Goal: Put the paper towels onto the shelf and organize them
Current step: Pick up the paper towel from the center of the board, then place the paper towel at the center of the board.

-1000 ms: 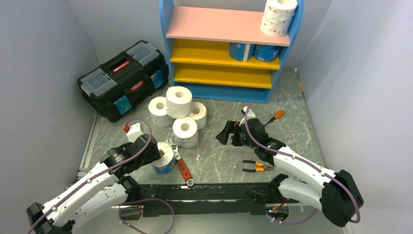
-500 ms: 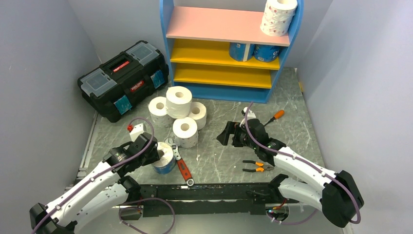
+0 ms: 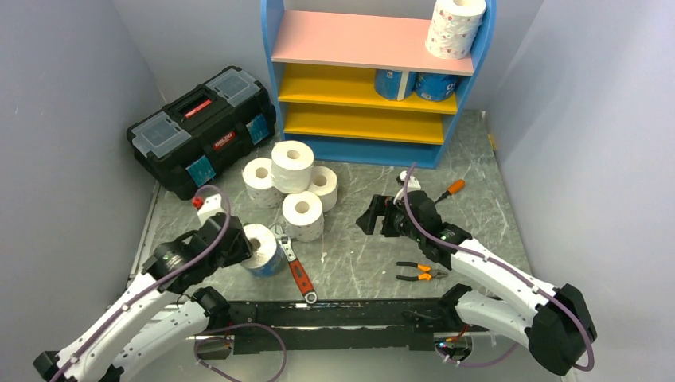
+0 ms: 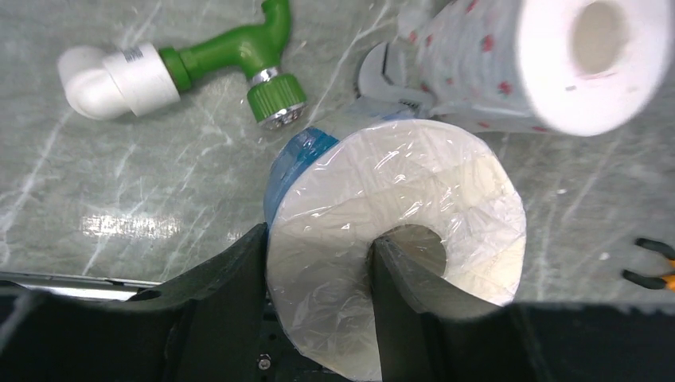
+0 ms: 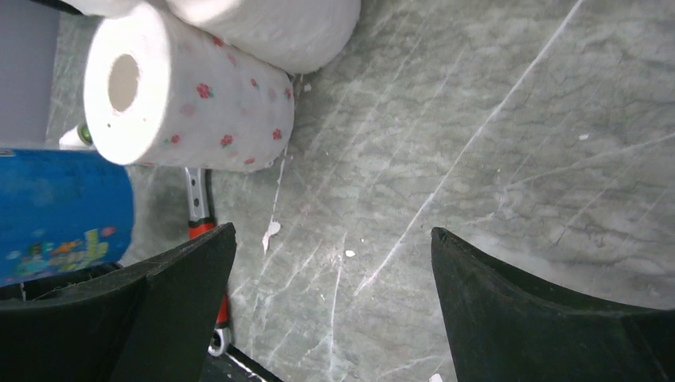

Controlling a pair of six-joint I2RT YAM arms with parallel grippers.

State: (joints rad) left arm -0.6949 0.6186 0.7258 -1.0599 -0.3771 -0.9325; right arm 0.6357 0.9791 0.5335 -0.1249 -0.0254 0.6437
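From above, we see the left gripper (image 3: 243, 241) pinching a blue-wrapped white paper roll (image 3: 264, 253), one of five rolls on the grey marble table (image 3: 477, 159). Three more stand on the blue-framed shelf (image 3: 271, 72). In our left wrist view one finger (image 4: 398, 294) sits inside its core and the other outside. In our right wrist view the right gripper (image 5: 332, 232) hangs spread, near a pink-dotted roll (image 5: 199, 111).

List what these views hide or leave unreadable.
- Held roll, left wrist: part hidden by the left gripper and the bottom edge.
- Blue shelf rolls, top view: wrapper print too small.
- Pliers, left wrist: cut off by the right edge.
- Wrench, right wrist: head behind the dotted roll.
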